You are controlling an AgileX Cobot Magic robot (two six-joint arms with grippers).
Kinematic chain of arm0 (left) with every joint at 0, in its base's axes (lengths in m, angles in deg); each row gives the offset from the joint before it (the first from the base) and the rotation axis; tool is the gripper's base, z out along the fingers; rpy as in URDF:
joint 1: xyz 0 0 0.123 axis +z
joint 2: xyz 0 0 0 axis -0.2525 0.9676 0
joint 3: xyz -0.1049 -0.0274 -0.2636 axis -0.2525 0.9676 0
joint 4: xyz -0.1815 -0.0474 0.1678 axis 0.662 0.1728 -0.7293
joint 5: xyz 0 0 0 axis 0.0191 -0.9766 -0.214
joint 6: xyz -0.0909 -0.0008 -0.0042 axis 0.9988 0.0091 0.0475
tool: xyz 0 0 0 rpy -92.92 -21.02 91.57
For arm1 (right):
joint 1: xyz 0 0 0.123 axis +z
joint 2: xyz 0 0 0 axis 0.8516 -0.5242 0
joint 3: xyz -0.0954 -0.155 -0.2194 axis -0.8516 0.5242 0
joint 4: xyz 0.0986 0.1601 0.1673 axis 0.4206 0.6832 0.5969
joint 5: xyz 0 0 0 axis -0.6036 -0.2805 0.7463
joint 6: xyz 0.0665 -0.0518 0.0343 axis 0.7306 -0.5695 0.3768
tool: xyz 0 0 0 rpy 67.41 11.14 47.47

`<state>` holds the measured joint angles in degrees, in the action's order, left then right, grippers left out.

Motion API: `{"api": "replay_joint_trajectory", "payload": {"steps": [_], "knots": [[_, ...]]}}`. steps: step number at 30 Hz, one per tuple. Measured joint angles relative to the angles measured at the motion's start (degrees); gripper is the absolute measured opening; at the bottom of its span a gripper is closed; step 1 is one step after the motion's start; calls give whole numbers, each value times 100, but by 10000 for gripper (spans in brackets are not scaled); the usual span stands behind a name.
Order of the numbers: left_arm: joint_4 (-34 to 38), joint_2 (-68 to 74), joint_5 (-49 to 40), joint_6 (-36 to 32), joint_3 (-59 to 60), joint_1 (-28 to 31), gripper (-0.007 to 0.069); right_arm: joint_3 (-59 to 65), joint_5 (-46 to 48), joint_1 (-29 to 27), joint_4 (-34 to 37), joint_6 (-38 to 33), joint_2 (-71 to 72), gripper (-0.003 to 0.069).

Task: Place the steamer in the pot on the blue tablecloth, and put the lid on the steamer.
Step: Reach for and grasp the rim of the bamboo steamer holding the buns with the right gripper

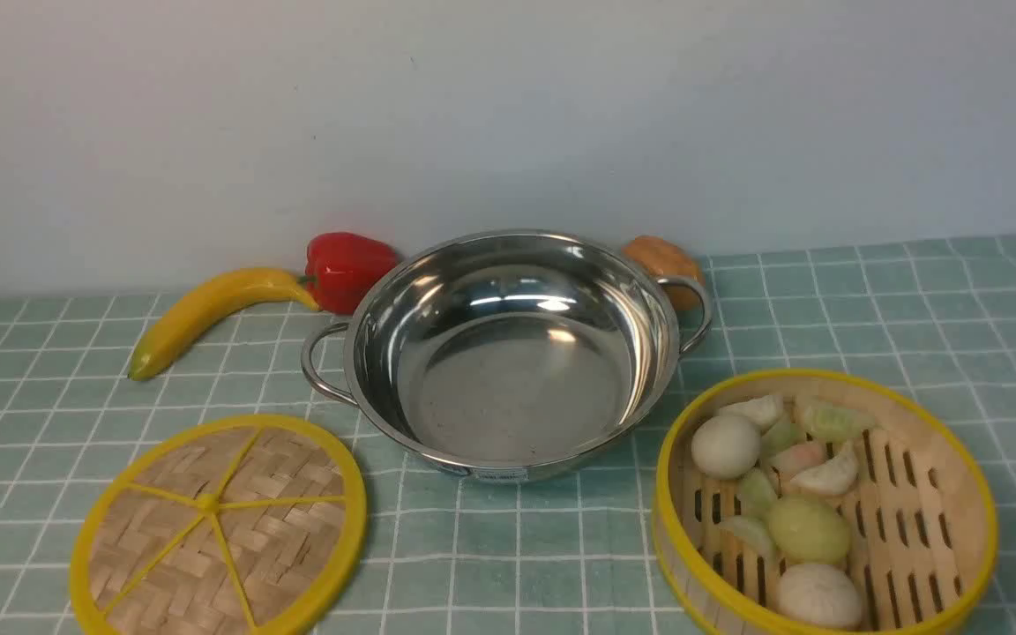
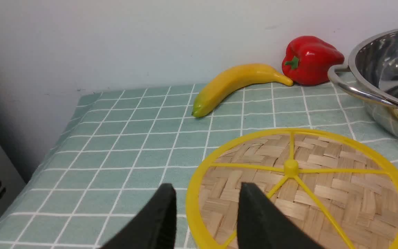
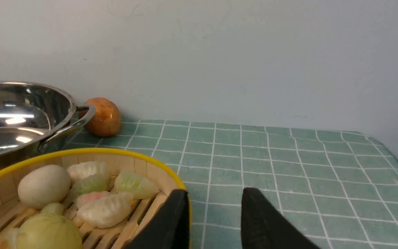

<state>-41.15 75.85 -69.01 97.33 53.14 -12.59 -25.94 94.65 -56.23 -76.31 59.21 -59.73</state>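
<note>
The bottom edge of the front view cuts off the lid [image 1: 217, 529] and the steamer [image 1: 953, 459]. At upper centre, the pot [image 1: 508, 388] half-hides a brown thing [image 1: 660, 257].

The pot [image 1: 508, 388] is polished stainless steel, smooth and mirror-bright, with sharp highlights. The steamer [image 1: 958, 459] has pale, matt wooden slats and wall under a smooth yellow rim that looks like plastic. Its buns [image 1: 724, 445] look smooth and faintly waxy. The lid [image 1: 287, 529] is rough woven bamboo strip framed in smooth yellow. The blue tablecloth [image 1: 870, 309] is soft, matt cloth. The banana [image 1: 208, 313] and pepper [image 1: 345, 269] are glossy like plastic.
</note>
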Motion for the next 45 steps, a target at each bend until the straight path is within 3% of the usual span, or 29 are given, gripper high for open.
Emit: {"api": "replay_joint_trajectory", "payload": {"steps": [23,25,29,31,33,34,45], "knots": [[0,0,0,0,0,0,243,0,-7,0,34,10,0,240],[0,0,0,0,0,0,243,0,-22,0,222,117,0,240],[367,0,73,67,0,0,243,0,-94,0,1279,734,0,240],[929,0,303,178,0,0,243,0,-94,0,2086,1262,0,240],[1231,0,414,224,0,0,243,0,-94,0,2438,1456,0,240],[1748,0,574,250,0,0,243,0,-94,0,2856,1647,0,240],[2083,0,738,-191,0,0,243,0,-480,0,3753,1931,0,240]]}}
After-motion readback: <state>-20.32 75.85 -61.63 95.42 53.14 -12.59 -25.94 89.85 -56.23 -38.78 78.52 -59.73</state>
